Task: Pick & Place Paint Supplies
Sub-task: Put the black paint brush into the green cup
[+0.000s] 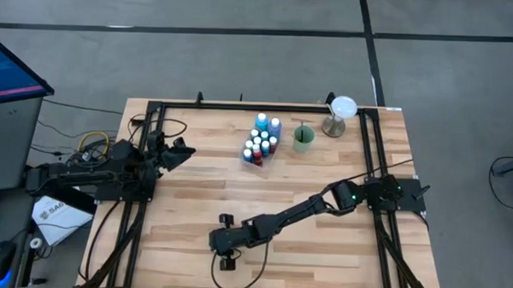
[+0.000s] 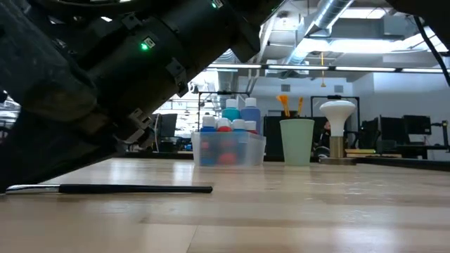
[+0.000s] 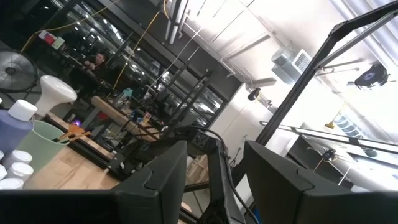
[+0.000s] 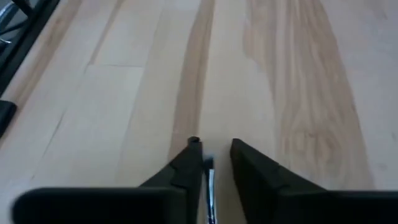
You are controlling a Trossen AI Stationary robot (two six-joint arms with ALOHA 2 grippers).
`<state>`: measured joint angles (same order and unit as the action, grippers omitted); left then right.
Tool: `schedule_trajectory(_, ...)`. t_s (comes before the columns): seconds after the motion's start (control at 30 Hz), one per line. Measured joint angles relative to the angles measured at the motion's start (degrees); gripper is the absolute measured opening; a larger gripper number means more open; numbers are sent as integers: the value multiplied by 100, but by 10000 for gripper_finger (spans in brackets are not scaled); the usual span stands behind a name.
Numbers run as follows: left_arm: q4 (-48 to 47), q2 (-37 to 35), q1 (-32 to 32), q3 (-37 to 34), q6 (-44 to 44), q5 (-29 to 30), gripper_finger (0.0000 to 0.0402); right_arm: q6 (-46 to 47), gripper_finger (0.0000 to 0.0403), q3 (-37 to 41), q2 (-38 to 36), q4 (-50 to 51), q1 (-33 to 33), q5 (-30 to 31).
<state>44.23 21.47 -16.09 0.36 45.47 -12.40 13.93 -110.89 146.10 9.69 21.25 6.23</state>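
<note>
Wooden table (image 1: 321, 240): right fingers (image 4: 214, 163) narrow, straddling paintbrush (image 4: 210, 186), seemingly not clamped; left fingers (image 3: 211, 171) parted, empty.

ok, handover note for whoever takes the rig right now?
Right end effector: low over the near table edge, fingers either side of a paintbrush lying flat on the wood; grip not confirmed.
Left end effector: waiting at the left side, open, holding nothing.
Paint bottles: grouped in the clear tray at the back, beside the green cup, which holds brushes.
Done: bottles in the tray.
Left: lift this brush and place it, probably in the cup.
</note>
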Motion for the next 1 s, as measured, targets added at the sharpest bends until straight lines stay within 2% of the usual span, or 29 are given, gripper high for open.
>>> schedule_trajectory(0.17,15,0,1,0,0,0,154,18,21,9,2,106,58,75)
schedule_trajectory(0.23,20,2,1,0,0,0,154,149,7,9,2,188,60,69)
schedule_trajectory(0.43,44,0,-1,0,2,2,154,724,1,51,-211,390,0,-51)
schedule_trajectory(0.63,61,0,1,0,2,4,154,649,0,92,-743,725,-114,-28)
schedule_trajectory(0.83,81,0,1,0,2,7,154,309,0,62,-1639,689,-322,524)
schedule_trajectory(1.0,93,2,-1,0,42,9,154,-490,0,61,-2605,644,-575,1134)
